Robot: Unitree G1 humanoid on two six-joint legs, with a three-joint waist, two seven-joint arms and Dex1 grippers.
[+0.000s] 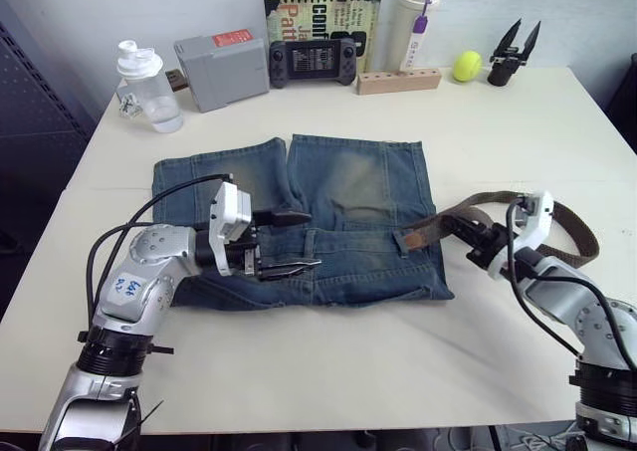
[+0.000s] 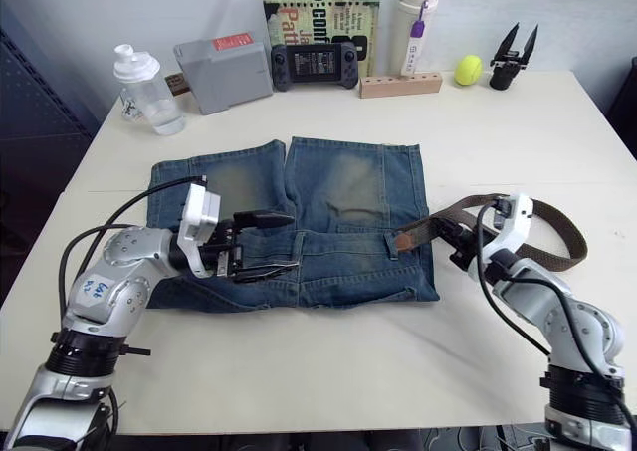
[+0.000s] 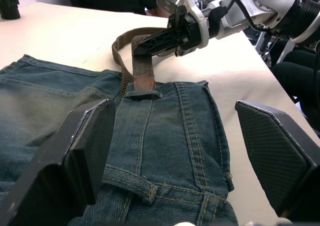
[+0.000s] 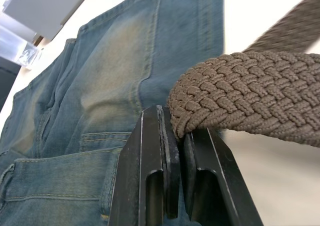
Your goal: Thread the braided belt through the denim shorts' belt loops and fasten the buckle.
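Two grippers: right gripper (image 1: 466,234) clamped on braided belt (image 1: 567,222), left gripper (image 1: 299,242) wide apart over denim shorts (image 1: 368,182)

Bare table (image 1: 328,361) lies open near the denim shorts (image 1: 338,202); clutter lines the far edge.

I see the denim shorts (image 2: 328,212) lying flat on the table (image 2: 328,361), legs pointing away from me. My left gripper (image 2: 279,242) sits over the waistband, its fingers spread apart. My right gripper (image 2: 445,234) pinches the braided belt (image 2: 557,227) just beside the shorts' right edge; the belt's tan end (image 2: 406,240) rests at the waistband, and the rest loops out to the right.
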